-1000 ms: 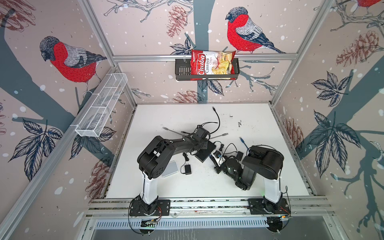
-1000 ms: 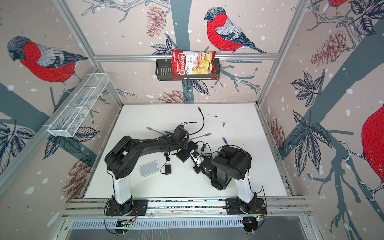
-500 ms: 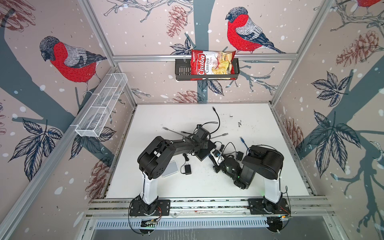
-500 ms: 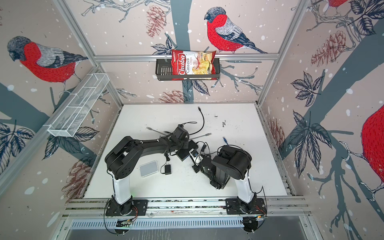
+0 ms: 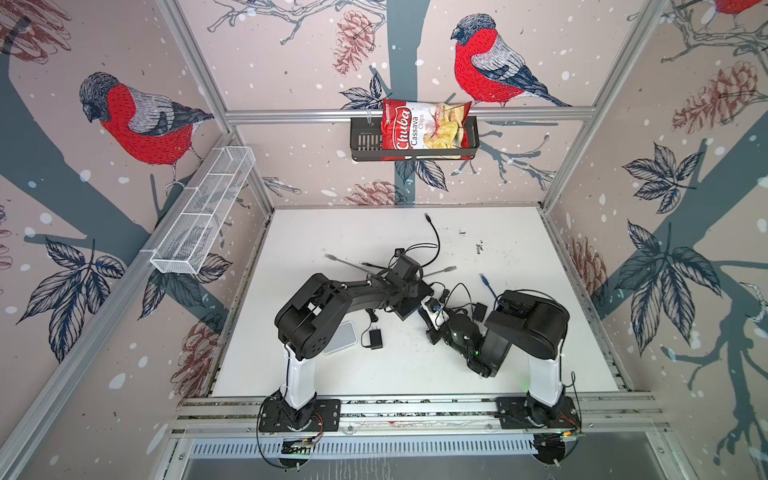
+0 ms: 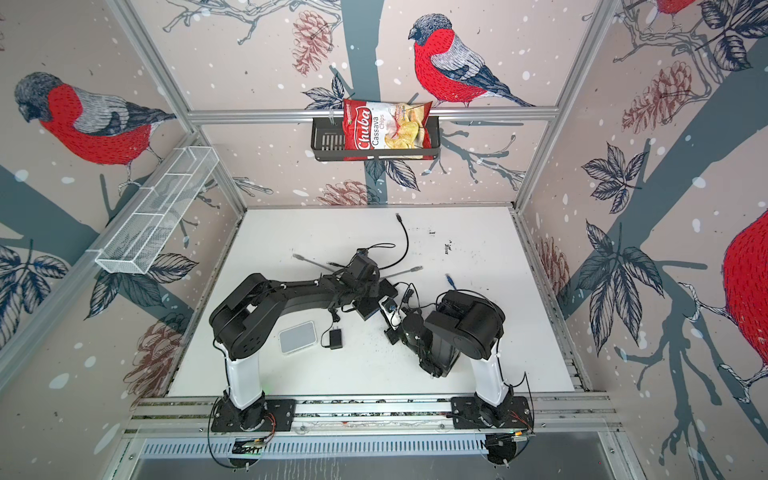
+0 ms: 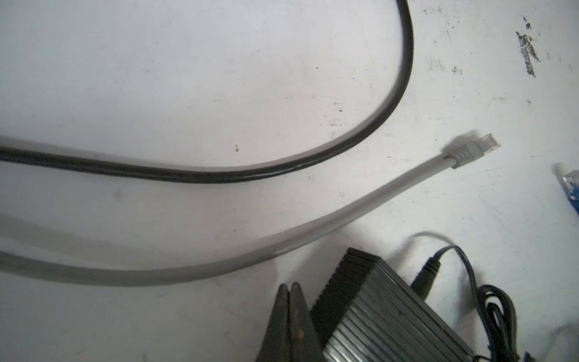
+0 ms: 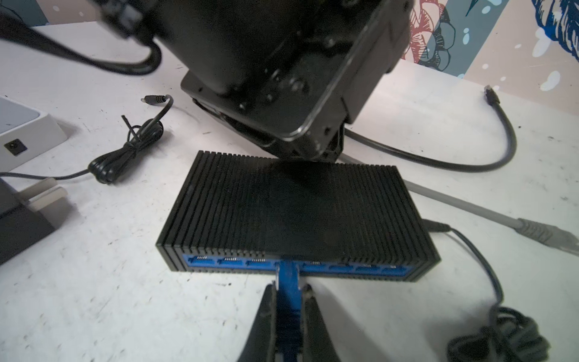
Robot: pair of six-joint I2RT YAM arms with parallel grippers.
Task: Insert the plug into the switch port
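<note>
The scuffed white counter [image 8: 94,297] carries the black ribbed metal switch box [image 8: 294,213], whose row of blue ports [image 8: 225,262] faces the right arm. The left claw [image 7: 289,286], shut and empty, sits just beside the box's far side, likely as a backstop against sliding. The right claw [image 8: 289,290] pinches the small blue cable plug [image 8: 288,275] in line with a middle port, tip at its mouth; whether it is fully seated is unclear.

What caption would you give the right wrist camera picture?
Right gripper holds the blue plug at a port of the black switch.
</note>
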